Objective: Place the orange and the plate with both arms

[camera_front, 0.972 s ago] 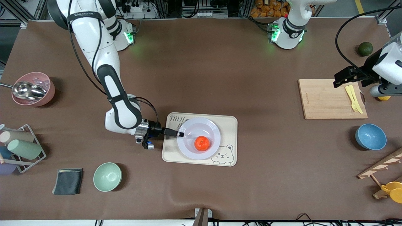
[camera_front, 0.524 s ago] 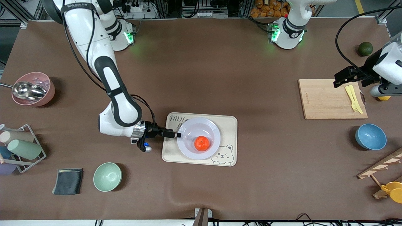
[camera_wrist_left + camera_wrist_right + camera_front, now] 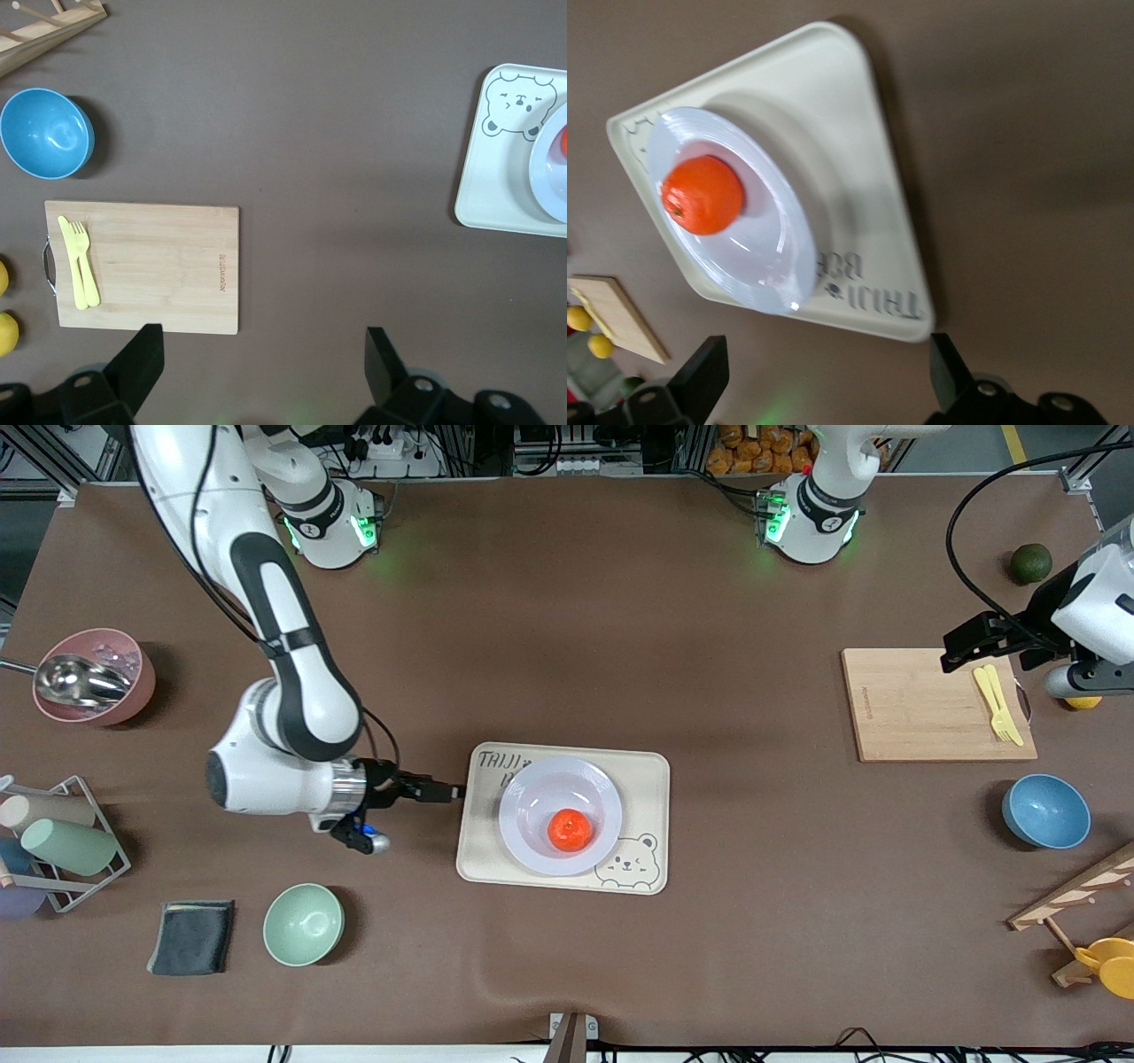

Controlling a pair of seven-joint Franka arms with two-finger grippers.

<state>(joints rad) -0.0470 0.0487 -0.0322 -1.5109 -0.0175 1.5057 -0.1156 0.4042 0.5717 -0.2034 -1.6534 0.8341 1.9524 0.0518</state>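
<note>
The right gripper [image 3: 447,790] hangs low over the bare brown tablecloth just beside the edge of the cream rectangular bear tray [image 3: 645,779] that faces the right arm's end of the table; its black fingers [image 3: 704,376] stand spread wide apart and hold nothing. The round pale lavender-white glossy plate [image 3: 524,840] lies flat on that tray, covering less than half of it, beside the printed bear face. The small round red-orange orange [image 3: 570,830] sits in the plate's well, touching only the plate, a little toward the front camera from its middle. Toward the left arm's end of the table lies a rectangular light wooden cutting board [image 3: 912,707] with a yellow plastic fork and knife [image 3: 997,704] on it. The left gripper [image 3: 261,354] waits over the table beside that board, its two fingers spread wide with nothing between them
</note>
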